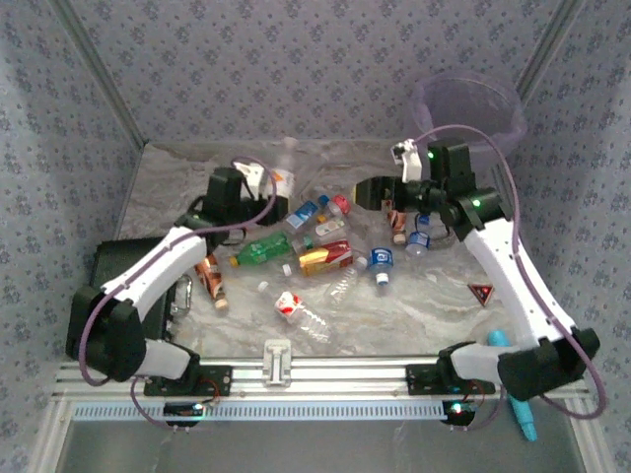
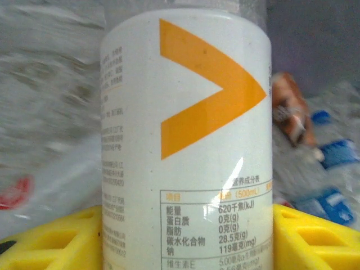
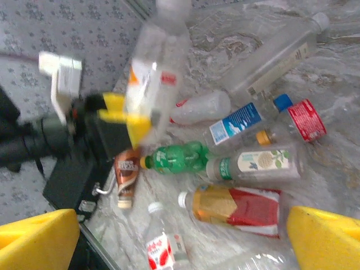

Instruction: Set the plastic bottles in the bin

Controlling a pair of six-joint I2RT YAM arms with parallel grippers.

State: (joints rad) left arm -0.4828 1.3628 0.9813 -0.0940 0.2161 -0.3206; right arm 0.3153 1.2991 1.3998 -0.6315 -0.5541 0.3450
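**Bottle in hand, bin on the far side**

On the left, the left pincer (image 3: 130, 115) is pinching a clear bottle (image 2: 185, 140) across its white label with the orange chevron. The bottle stands roughly upright between the yellow fingers (image 2: 50, 239) and looks to be held off the worktop (image 1: 424, 305). The grip sits on the label band, low on the body, so most of the bottle stands above the fingers. It could tip if swung fast; a slow carry with the bottle kept upright seems wise.

In the middle, the other bottles (image 1: 325, 251) lie scattered on the worktop, among them a green one (image 1: 264, 248) and a red-and-orange one (image 3: 239, 207). The held bottle should travel above them, since a low pass might knock one rolling.

To the right, the right pincer (image 3: 180, 239) is spread wide with nothing between its jaws and faces the held bottle. The bin (image 1: 468, 103) stands at the far right corner, beyond the right arm and well apart from the left pincer. It is on the right arm's side, so a handover looks likely — though a direct carry cannot be ruled out.

- **If handing over:** the right pincer should close on the bare plastic above the label before the left lets go.
- **If carrying direct:** the right arm needs to be passed without contact, and the bottle released only once it is over the bin's mouth.
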